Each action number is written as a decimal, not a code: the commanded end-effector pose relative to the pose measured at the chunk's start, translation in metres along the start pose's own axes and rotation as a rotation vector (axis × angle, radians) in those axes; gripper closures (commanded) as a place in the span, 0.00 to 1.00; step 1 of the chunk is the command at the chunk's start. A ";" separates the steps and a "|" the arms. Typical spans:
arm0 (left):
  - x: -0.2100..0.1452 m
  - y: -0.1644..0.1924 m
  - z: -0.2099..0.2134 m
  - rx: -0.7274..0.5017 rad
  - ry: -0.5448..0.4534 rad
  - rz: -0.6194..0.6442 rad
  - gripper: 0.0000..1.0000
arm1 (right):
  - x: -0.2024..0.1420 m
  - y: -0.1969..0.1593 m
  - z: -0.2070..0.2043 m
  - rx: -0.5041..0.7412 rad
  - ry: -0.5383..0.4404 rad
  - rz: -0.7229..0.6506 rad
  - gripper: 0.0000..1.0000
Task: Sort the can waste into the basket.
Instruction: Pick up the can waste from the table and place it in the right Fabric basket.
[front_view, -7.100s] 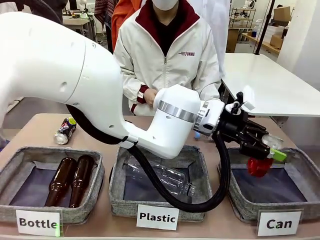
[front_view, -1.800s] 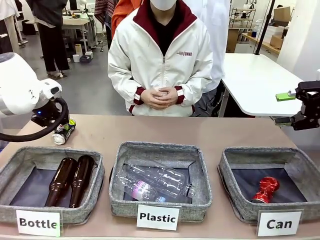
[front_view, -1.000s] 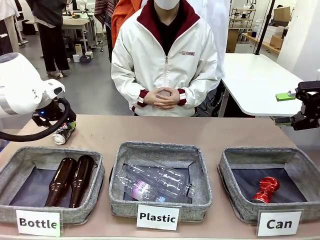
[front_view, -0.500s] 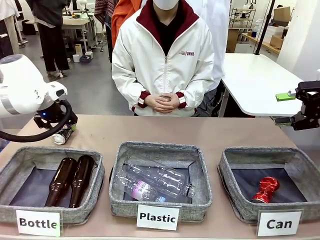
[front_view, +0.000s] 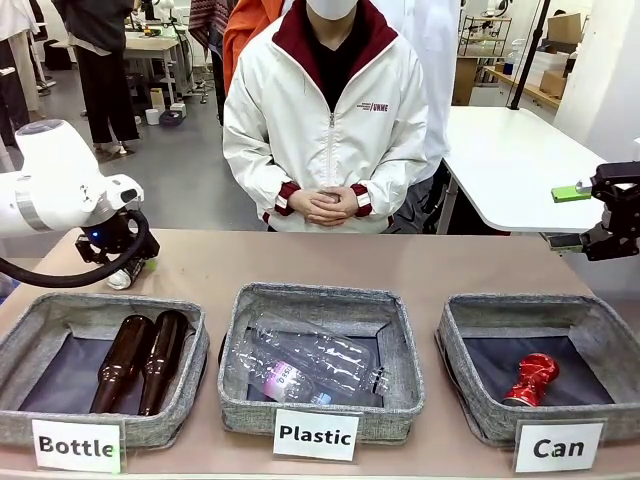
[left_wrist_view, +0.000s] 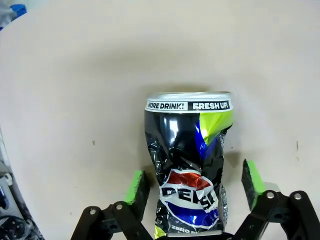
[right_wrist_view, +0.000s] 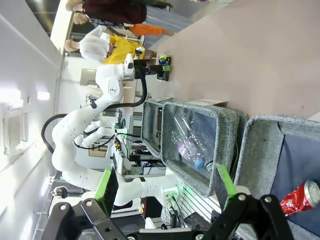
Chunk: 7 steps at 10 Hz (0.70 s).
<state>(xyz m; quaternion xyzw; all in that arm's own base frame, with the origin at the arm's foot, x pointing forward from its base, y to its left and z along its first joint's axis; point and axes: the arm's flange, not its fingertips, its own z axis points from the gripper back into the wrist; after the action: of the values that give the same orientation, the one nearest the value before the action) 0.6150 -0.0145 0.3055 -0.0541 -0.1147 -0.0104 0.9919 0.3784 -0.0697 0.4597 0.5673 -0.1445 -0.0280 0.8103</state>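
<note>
nearest my front camera i had the three square grey fabric baskets in a row, each with a white label. the one reading "can" (front_view: 600, 372) sat on my right, and the crushed shiny red can (front_view: 529, 379) lay on its dark bottom, toward the near middle part. the middle basket, labelled "plastic" (front_view: 320, 412), held clear plastic bottles (front_view: 310, 362), and the left one, labelled "bottle" (front_view: 100, 425), held two brown glass bottles (front_view: 140, 362) lying side by side.

beyond the left basket, on the bare tan table (front_view: 400, 262), lay the dark drink can with multicoloured print (left_wrist_view: 189, 167) on its side. my left gripper (left_wrist_view: 195, 186) was down over it, jaws wide apart, a green pad (left_wrist_view: 135, 186) on each side of the can and neither one touching it. the can was dented at the waist, its silver end pointing away from the wrist camera. from the front, the black left gripper hid part of that can.

my right gripper (front_view: 580, 215) hung in the air past the far right corner of the "can" basket, well above the table, jaws open with nothing between them.

at the far side, a person in a white jacket with dark red trim (front_view: 330, 110) stood with both hands (front_view: 325, 205) clasped together at the table's edge.
</note>
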 end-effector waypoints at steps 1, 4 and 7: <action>0.002 0.004 0.004 0.004 0.023 -0.018 0.58 | -0.003 0.002 0.001 -0.005 0.009 0.011 0.00; 0.001 0.006 0.006 0.003 0.011 -0.030 1.00 | -0.003 0.002 0.001 -0.005 0.009 0.011 0.00; -0.003 0.008 0.020 -0.017 -0.022 -0.038 1.00 | -0.003 0.002 0.001 -0.005 0.009 0.011 0.00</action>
<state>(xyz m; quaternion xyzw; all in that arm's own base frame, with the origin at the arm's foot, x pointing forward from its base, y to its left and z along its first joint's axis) 0.6162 -0.0097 0.3145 -0.0524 -0.1192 -0.0207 0.9913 0.3784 -0.0697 0.4597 0.5673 -0.1445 -0.0280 0.8103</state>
